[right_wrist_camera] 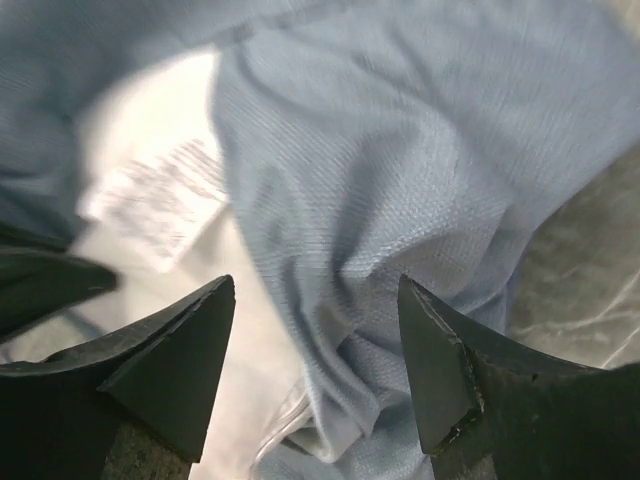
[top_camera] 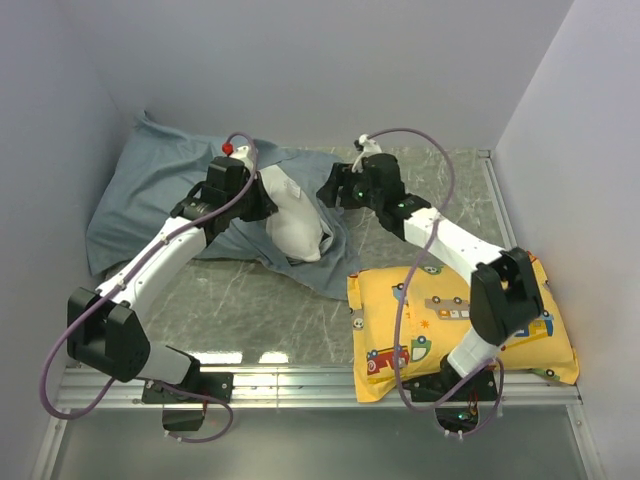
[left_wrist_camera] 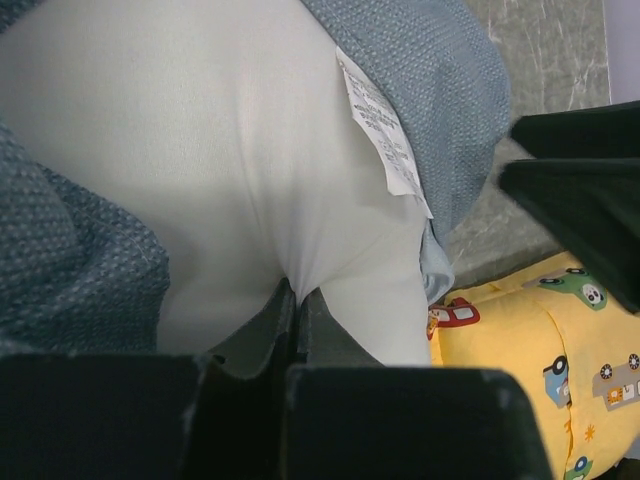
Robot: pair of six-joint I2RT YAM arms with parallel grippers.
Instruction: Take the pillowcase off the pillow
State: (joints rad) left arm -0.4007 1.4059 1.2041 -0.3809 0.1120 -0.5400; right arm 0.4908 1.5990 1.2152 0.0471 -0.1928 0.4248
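Note:
The blue-grey pillowcase (top_camera: 150,190) lies at the back left of the table, with the white pillow (top_camera: 295,222) sticking out of its open right end. My left gripper (left_wrist_camera: 297,295) is shut on a pinch of the pillow's white fabric (left_wrist_camera: 220,170) beside the sewn tag (left_wrist_camera: 380,130). My right gripper (right_wrist_camera: 316,290) is open, jaws wide apart over the pillowcase's bunched edge (right_wrist_camera: 400,200), with the pillow and its tag (right_wrist_camera: 160,200) to the left. In the top view the right gripper (top_camera: 335,190) sits just right of the pillow.
A yellow pillow with cartoon vehicles (top_camera: 460,320) lies at the front right under the right arm, also in the left wrist view (left_wrist_camera: 540,350). Grey walls close the back and sides. A metal rail (top_camera: 320,380) runs along the front edge.

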